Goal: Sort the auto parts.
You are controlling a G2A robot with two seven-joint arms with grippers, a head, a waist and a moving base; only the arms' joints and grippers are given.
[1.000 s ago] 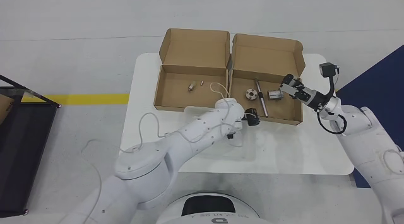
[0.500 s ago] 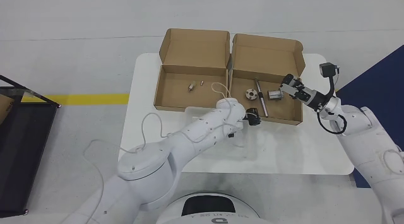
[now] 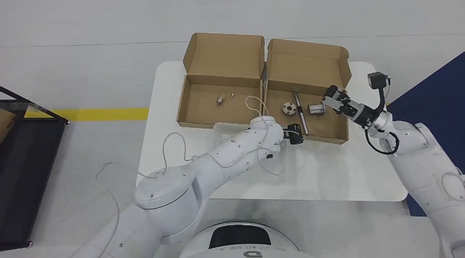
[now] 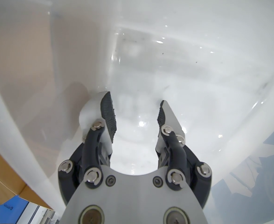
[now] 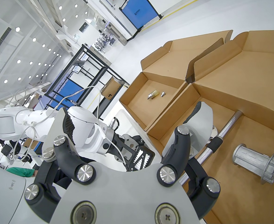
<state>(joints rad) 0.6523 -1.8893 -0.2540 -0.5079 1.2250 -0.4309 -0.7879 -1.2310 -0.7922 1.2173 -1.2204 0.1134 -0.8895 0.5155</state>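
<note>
The left hand (image 4: 134, 103) hangs open and empty over a clear tub (image 4: 197, 47) on the counter (image 3: 167, 113). The right hand (image 5: 132, 113), also open and empty, hovers over the right box (image 3: 323, 133), which holds a rod (image 3: 302, 118), cylinder (image 3: 315, 107) and disc (image 3: 290, 107). Two small bolts (image 3: 222, 99) lie in the left box (image 3: 196, 113).

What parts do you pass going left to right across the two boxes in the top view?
Left box: small fitting → small bolt. Right box: round flange → metal rod → ribbed cylinder.
</note>
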